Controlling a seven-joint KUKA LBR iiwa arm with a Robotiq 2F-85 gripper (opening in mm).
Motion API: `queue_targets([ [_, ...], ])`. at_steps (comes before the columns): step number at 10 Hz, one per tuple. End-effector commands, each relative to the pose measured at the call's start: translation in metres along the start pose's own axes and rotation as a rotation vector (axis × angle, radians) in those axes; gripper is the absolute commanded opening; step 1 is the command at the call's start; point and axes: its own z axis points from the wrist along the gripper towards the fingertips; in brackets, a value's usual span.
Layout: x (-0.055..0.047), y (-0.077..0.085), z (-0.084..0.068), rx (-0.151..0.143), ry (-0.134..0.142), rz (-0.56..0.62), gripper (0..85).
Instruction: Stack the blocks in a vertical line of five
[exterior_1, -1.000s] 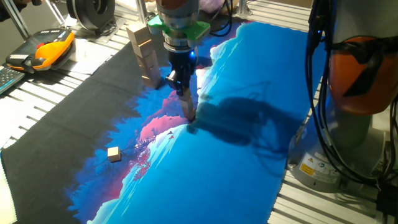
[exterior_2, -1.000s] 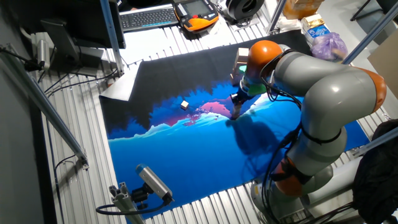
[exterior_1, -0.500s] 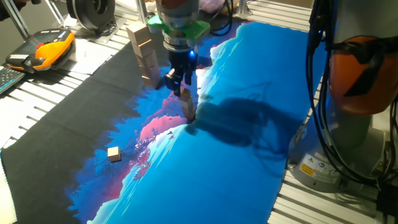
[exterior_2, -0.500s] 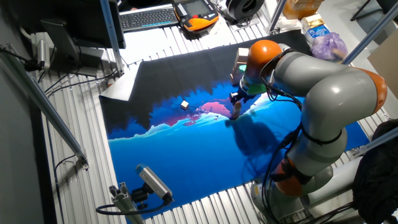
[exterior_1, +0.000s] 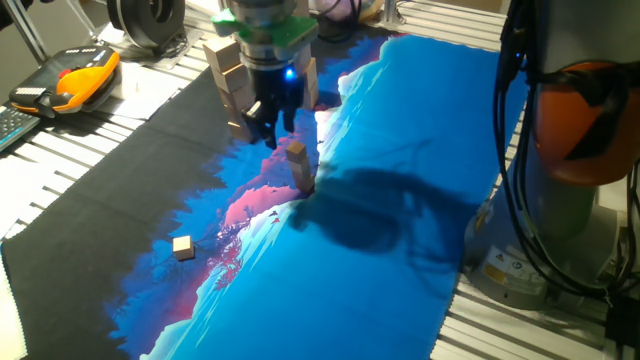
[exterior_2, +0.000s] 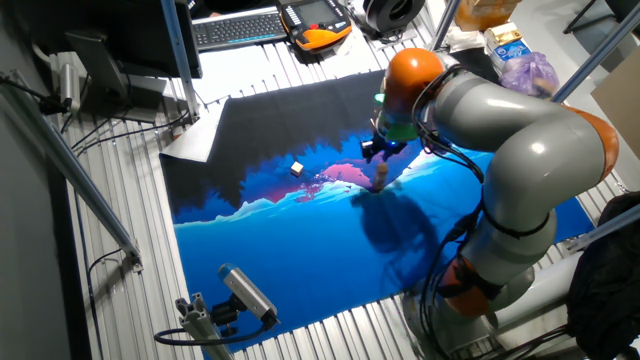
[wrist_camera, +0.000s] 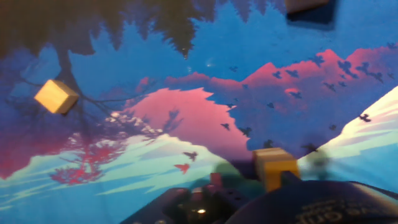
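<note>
Hovering above a short stack of blocks (exterior_1: 298, 167) on the mat (exterior_1: 400, 200), the gripper (exterior_1: 270, 125) has open, empty jaws. One loose block (exterior_1: 183, 247) lies well apart.

The short stack of small blocks (exterior_1: 298, 166) stands free on the mat (exterior_1: 400, 230), with open mat toward the lone block (exterior_1: 182, 246) and on the blue side. Just behind it rise taller wooden towers (exterior_1: 228, 85). The end effector (exterior_1: 272, 125) hangs close above the stack, slightly toward the towers.
</note>
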Motion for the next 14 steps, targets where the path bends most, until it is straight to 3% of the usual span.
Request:
queue_targets([
  [1,-0.0006,0.0032,0.0002,-0.003,-0.001,-0.005,17.0],
  [2,-0.0030,0.0036,0.0015,-0.028,0.000,-0.010,0.0],
  [3,-0.0052,0.0054,0.0033,-0.046,0.003,0.001,0.0],
  [4,-0.0058,0.0064,0.0049,-0.011,0.000,0.005,0.0],
  [5,-0.0051,0.0066,0.0050,-0.010,0.011,0.019,0.0],
  [6,-0.0039,0.0067,0.0052,-0.040,0.025,0.035,0.0],
  [8,-0.0039,0.0067,0.0052,-0.036,0.046,0.049,0.0],
  [9,-0.0039,0.0067,0.0052,-0.036,0.007,0.053,0.0],
  [10,-0.0039,0.0067,0.0052,0.005,-0.001,0.070,0.0],
  [11,-0.0039,0.0067,0.0052,0.027,-0.029,0.059,0.0],
  [12,-0.0039,0.0067,0.0052,0.013,-0.025,0.027,0.0],
  [13,-0.0039,0.0067,0.0052,-0.029,0.000,-0.007,0.0],
  [14,-0.0039,0.0067,0.0052,-0.060,-0.017,-0.011,0.0],
])
